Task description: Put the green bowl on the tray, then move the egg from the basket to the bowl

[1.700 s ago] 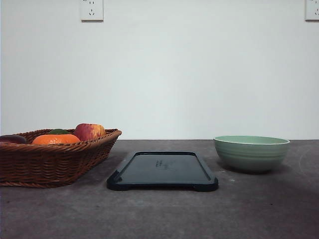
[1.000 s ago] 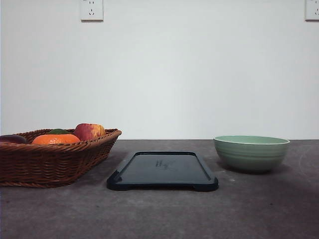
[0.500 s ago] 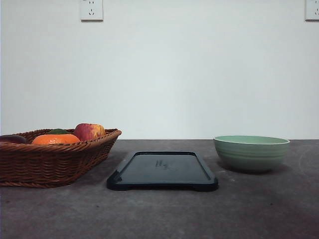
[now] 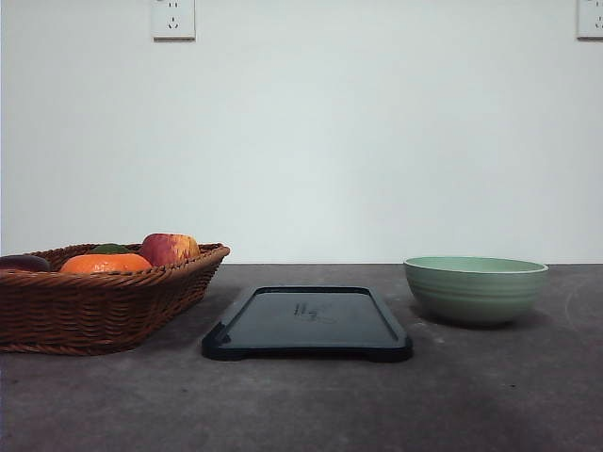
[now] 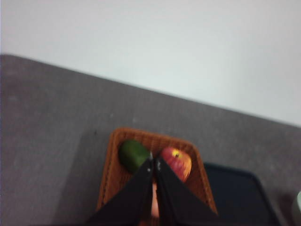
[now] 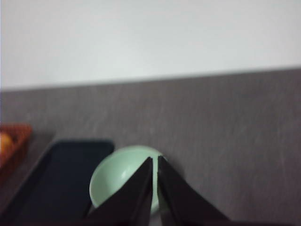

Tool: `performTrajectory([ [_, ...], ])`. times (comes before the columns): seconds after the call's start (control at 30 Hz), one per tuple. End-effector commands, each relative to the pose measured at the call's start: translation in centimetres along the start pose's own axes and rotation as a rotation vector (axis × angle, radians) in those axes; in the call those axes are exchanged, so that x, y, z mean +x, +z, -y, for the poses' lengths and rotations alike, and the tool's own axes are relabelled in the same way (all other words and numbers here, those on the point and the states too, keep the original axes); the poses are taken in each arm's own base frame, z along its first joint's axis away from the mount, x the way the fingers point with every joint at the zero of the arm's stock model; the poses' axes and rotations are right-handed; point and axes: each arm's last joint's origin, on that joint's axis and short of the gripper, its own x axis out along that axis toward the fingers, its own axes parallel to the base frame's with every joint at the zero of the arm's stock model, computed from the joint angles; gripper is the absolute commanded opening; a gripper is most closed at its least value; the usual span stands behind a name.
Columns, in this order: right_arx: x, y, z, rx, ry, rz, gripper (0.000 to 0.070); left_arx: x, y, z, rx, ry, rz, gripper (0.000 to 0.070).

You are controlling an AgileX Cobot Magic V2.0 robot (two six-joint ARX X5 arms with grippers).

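One bowl [image 4: 476, 290] sits on the table [image 4: 301, 405], right of the one tray [image 4: 307, 323]; one basket [image 4: 99, 306] at left holds an apple [image 4: 170, 249], an orange [image 4: 105, 264] and a green fruit [image 5: 133, 155]. Both my grippers, left [image 5: 154, 161] and right [image 6: 155, 160], hover with jaws pressed together.

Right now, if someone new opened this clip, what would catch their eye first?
Probably the brown basket at the left of the table, with a red apple and an orange poking above its rim. Next, the flat black tray in the middle and the pale green bowl standing on the table to its right, not on the tray. In the wrist views, the left gripper hangs shut above the basket and the right gripper shut above the bowl.
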Motion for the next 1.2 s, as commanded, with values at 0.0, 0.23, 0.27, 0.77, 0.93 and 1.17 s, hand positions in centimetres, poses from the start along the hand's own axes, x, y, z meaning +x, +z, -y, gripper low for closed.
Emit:
performTrajectory([
  [0.0,0.8,0.6,-0.1,-0.018,0.006,-0.045,0.0007,0.6,0.8,0.3,0.021,-0.004,-0.025,0.0000],
  [0.23,4.7,1.8,0.1,0.017,-0.002,-0.282,0.0007,3.7,2.1,0.7,0.038,-0.001,-0.212,0.0000],
  [0.27,5.3,2.0,0.2,0.021,-0.006,-0.309,0.0007,4.1,2.2,0.8,0.041,-0.011,-0.236,0.0000],
  [0.77,11.9,3.5,0.5,0.064,0.015,-0.649,0.0007,8.9,1.1,0.8,0.012,-0.083,-0.644,0.0000],
  [0.93,13.3,2.9,0.7,0.073,0.034,-0.720,0.0007,9.9,0.1,0.6,-0.010,-0.111,-0.734,0.0000],
  [1.17,13.5,2.7,0.8,0.017,0.060,-0.726,0.0075,10.3,0.2,0.6,0.006,-0.123,-0.709,0.0164],
])
